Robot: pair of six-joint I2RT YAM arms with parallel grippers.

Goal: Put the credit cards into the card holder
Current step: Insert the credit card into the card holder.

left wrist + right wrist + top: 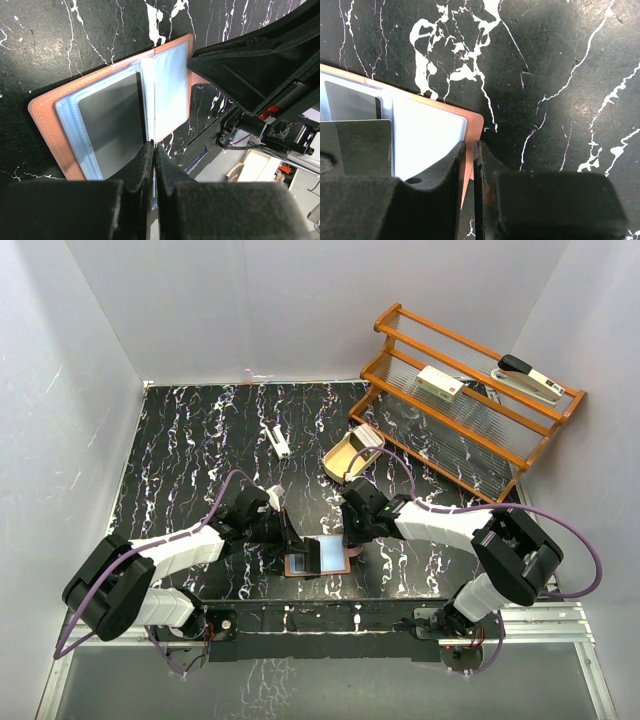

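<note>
The card holder [318, 558] lies open on the black marble table, salmon-brown outside and pale blue inside. It also shows in the left wrist view [170, 85] and the right wrist view [427, 135]. One grey credit card [112, 125] sits in its left pocket. My left gripper [153, 145] is shut on a thin card held on edge over the holder's middle; the right wrist view shows this card's dark face [362, 147]. My right gripper [470, 144] is shut on the holder's right cover edge. In the top view the left gripper [290, 540] and the right gripper [350, 540] flank the holder.
A tan oval wooden tray [345, 462] with a whitish stack [368, 438] in it stands behind the right arm. An orange wooden rack [470, 410] at the back right holds a white box [438, 382] and a stapler [528, 378]. A small white object [280, 442] lies mid-table.
</note>
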